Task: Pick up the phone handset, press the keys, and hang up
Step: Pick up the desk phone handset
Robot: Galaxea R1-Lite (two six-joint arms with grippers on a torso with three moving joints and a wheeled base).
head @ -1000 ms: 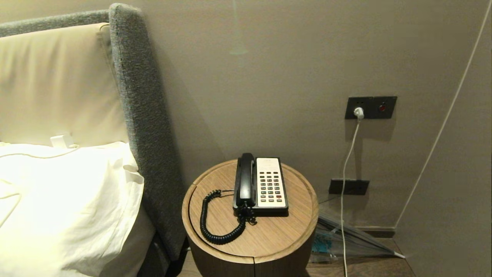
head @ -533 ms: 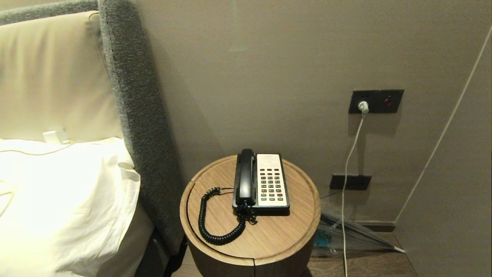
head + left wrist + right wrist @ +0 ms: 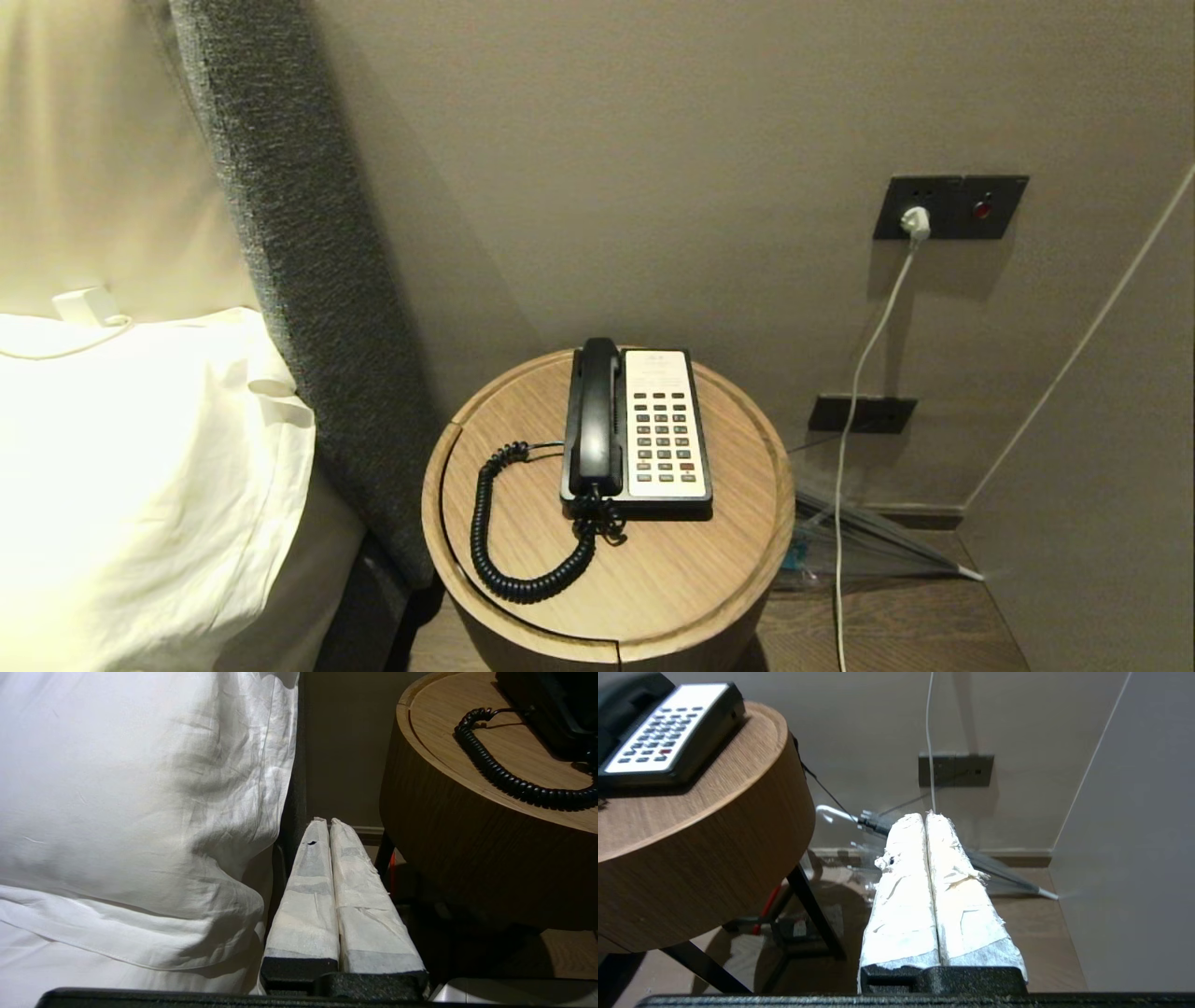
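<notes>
Jaws of both grippers closed, empty.

black handset (image 3: 596, 411) | dark grey keys (image 3: 664, 434), one red | white pillow (image 3: 140, 485) | wood-grain table (image 3: 672, 569)

Round wooden desk (image 3: 653, 569) stood beside grey headboard (image 3: 299, 280); white pillow (image 3: 140, 467) lay on bed. White cable (image 3: 854, 392) hung from wall socket (image 3: 952, 205); clear umbrella (image 3: 868, 546) lay on floor.

The round table (image 3: 653, 597) is viewed from above and in front by the head camera. It is seen low and close by both wrist cameras (at two and ten o'clock).
</notes>
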